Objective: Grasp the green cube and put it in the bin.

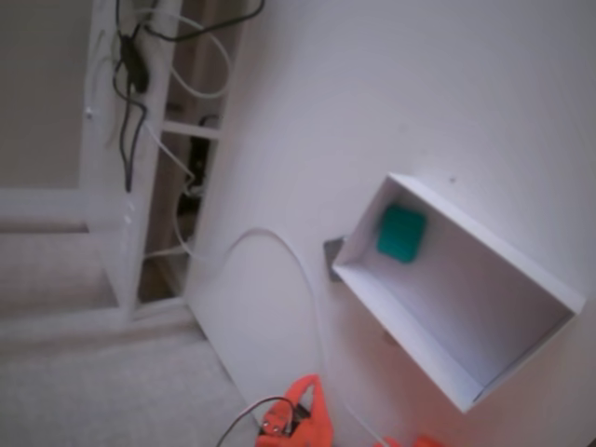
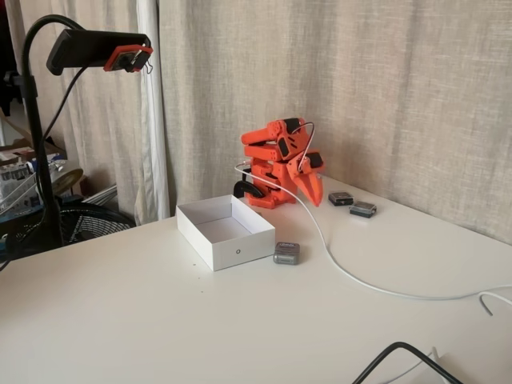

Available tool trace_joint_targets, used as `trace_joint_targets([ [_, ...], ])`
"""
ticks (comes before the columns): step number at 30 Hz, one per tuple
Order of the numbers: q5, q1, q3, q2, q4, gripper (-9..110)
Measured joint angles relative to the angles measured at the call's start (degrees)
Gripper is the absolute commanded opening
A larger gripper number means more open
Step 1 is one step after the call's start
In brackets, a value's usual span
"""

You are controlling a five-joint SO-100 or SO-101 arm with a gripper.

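Note:
The green cube (image 1: pixel 401 233) lies inside the bin (image 1: pixel 521 270), on its floor at the end nearest a small dark grey square (image 1: pixel 332 259). In the other fixed view the bin (image 2: pixel 216 248) is a low white open box, and its near wall hides the cube. The orange arm (image 2: pixel 276 152) sits folded behind the bin. My gripper (image 2: pixel 314 196) points down at the table, apart from the bin, and looks shut with nothing in it. The view from above shows only its orange tip (image 1: pixel 310 386) at the bottom edge.
A white cable (image 2: pixel 352 276) runs from the arm across the table to the right. The dark grey square (image 2: pixel 286 254) sits by the bin's corner; two small grey devices (image 2: pixel 352 204) lie right of the arm. A camera stand (image 2: pixel 40 120) rises at left, a black cable (image 2: pixel 400 352) at front right.

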Motion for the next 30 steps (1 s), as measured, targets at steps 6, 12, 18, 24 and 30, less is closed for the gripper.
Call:
trace_joint_targets([
  [6, -0.3, 0.9, 0.0, 0.0, 0.0, -8],
  [12, -0.3, 1.1, 0.0, 0.0, 0.0, -8],
  [18, -0.3, 1.1, 0.0, 0.0, 0.0, -8],
  [24, -0.3, 1.1, 0.0, 0.0, 0.0, -8],
  [30, -0.3, 1.1, 0.0, 0.0, 0.0, -8],
])
